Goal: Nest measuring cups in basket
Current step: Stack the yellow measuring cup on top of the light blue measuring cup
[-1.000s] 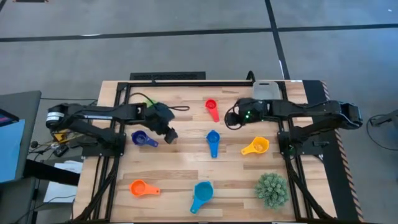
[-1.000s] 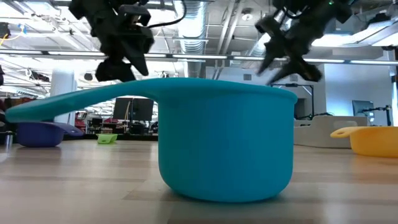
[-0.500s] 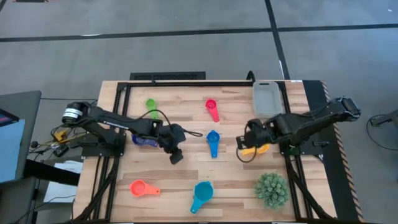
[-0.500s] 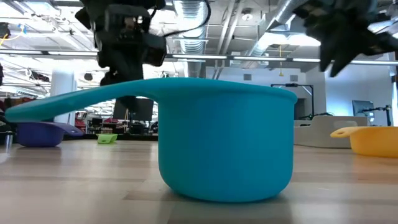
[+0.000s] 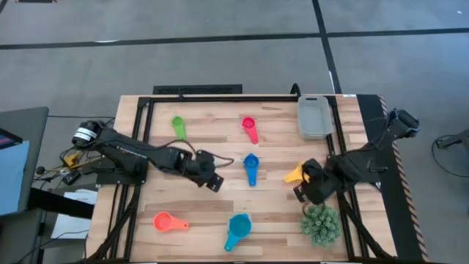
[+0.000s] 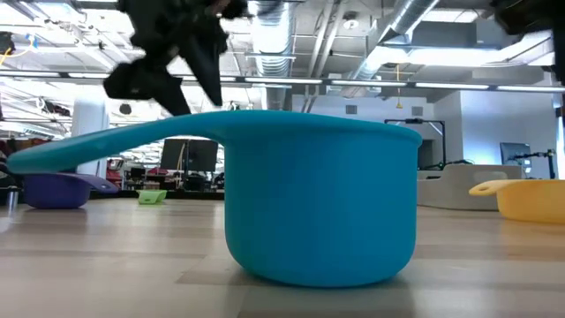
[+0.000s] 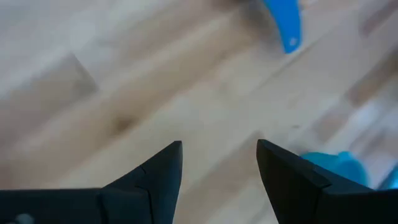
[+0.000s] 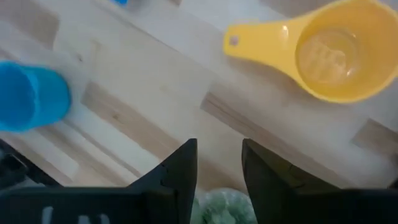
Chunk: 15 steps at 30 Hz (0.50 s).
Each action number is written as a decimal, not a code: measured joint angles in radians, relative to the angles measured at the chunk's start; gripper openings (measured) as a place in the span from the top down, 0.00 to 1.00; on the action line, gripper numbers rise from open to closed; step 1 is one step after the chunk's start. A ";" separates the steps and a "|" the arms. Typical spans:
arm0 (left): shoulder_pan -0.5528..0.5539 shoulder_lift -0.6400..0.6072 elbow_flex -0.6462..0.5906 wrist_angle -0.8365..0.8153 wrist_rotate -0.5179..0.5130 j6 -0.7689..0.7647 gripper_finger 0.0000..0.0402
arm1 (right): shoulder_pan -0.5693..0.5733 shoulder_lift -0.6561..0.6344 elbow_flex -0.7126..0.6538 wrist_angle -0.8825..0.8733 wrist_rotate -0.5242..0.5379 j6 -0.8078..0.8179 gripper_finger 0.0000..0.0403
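High view: the basket (image 5: 314,117) sits at the table's far edge, right of centre, with nothing in it. Seven cups lie scattered on the wood. The green cup (image 5: 178,125) and pink-red cup (image 5: 250,128) lie toward the far side, the blue cup (image 5: 251,167) near the middle, the yellow cup (image 5: 297,174) right of it, the orange cup (image 5: 168,221) and light blue cup (image 5: 237,229) along the near edge. The spiky plant (image 5: 320,223) stands in the near right corner.

The left gripper (image 5: 213,181) hangs over bare wood between the green and light blue cups, left of the blue cup. In the left wrist view its fingers (image 7: 155,171) stand apart with only tabletop between them, holding nothing; the blue cup's handle (image 7: 283,22) shows farther off.

The right gripper (image 5: 306,189) is just beside the yellow cup, between it and the plant. In the right wrist view its fingers (image 8: 179,165) are parted and empty over the wood, the yellow cup (image 8: 326,55) ahead and not touched, the light blue cup (image 8: 30,98) off to one side.

Low view: the light blue cup (image 6: 309,199) fills the foreground, a navy cup (image 6: 57,188) behind it at left, the yellow cup (image 6: 525,197) at right.
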 joint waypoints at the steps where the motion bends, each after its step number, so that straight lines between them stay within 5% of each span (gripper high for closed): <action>1: -0.017 0.004 0.000 0.033 -0.017 -0.030 0.52 | 0.022 0.000 0.000 -0.013 0.010 0.016 0.61; 9: -0.056 0.076 0.001 0.394 -0.231 0.113 0.52 | 0.109 -0.001 0.000 -0.172 0.066 0.146 0.58; 15: 0.040 0.220 0.138 0.475 -0.134 0.291 0.52 | 0.135 -0.007 0.026 -0.146 0.066 0.144 0.57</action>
